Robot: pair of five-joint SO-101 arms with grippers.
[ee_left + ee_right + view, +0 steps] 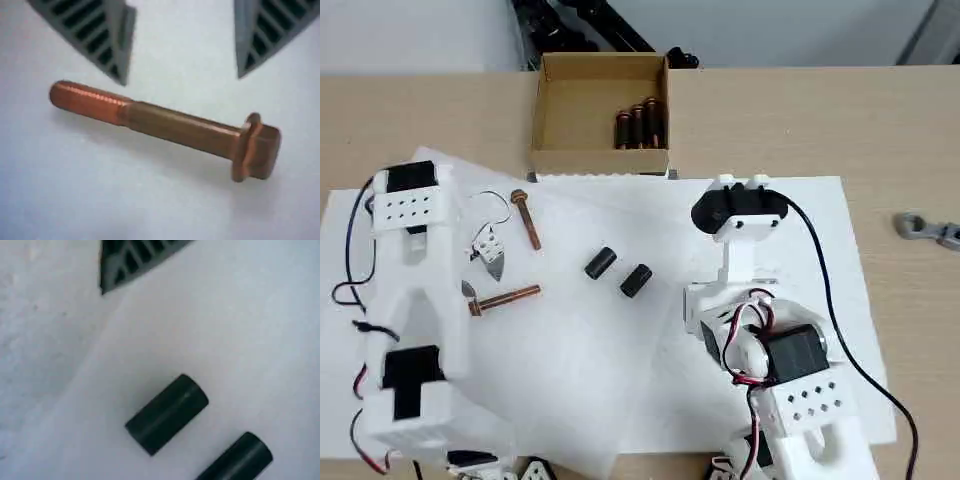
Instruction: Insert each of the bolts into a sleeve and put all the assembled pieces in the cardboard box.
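The left gripper (180, 40) hangs released over a bolt (165, 127), probably stiff, smooth, fairly heavy metal, best pinched across its mid-shank.

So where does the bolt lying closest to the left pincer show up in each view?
High view: the bolt lies left of centre on the white sheet, beside the left pincer.
Left wrist view: the bolt lies across the middle, just past the open fingertips.
Right wrist view: not in it; a black sleeve lies there.
Shared landmark: the left pincer's grey tips, next to the bolt's head.
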